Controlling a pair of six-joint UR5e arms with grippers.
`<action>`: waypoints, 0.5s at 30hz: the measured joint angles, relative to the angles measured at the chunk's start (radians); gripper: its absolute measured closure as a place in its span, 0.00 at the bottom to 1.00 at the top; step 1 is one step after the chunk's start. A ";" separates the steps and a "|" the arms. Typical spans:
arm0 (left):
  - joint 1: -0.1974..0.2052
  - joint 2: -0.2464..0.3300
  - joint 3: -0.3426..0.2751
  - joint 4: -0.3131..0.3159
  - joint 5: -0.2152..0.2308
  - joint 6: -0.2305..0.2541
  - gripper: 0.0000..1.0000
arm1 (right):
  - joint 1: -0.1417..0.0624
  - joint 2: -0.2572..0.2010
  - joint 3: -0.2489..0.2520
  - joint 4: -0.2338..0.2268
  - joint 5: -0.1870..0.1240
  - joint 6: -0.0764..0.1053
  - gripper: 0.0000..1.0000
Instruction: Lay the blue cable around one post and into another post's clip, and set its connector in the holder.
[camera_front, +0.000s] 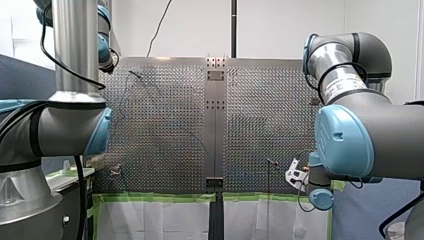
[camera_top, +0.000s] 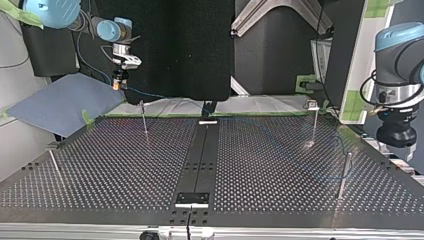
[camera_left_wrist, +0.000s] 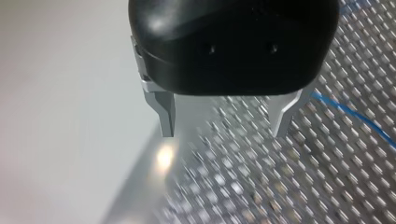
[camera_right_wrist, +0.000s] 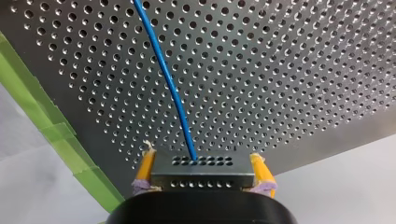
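In the right wrist view my right gripper (camera_right_wrist: 203, 175) is shut on a grey connector block (camera_right_wrist: 201, 170), held between its yellow pads (camera_right_wrist: 145, 168). The blue cable (camera_right_wrist: 168, 79) leaves the block and runs ahead over the perforated table (camera_right_wrist: 280, 70). In the top view this gripper (camera_top: 118, 82) hangs at the far left edge, and the cable (camera_top: 150, 94) trails from it toward the middle. My left gripper (camera_left_wrist: 224, 133) is open with nothing between its metal fingers (camera_left_wrist: 163, 114), over the table's edge, with a stretch of cable (camera_left_wrist: 355, 116) beside it. A post with a clip (camera_top: 313, 120) stands at the far right.
More thin posts stand at the top view's far left (camera_top: 144, 120), near right (camera_top: 345, 175) and near left (camera_top: 55, 167). A black bracket (camera_top: 191, 199) sits on the centre strip at the near edge. Green tape (camera_right_wrist: 51, 130) lines the table's edge by my right gripper.
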 joint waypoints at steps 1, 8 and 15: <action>0.000 0.007 0.007 -0.007 0.007 0.000 0.00 | 0.001 0.000 -0.001 0.001 0.000 0.000 1.00; -0.007 0.070 0.070 -0.070 0.065 0.002 0.00 | 0.006 0.000 -0.009 0.012 0.000 -0.001 1.00; -0.025 0.134 0.134 -0.133 0.076 0.003 0.00 | 0.006 0.000 -0.011 0.013 0.000 -0.004 1.00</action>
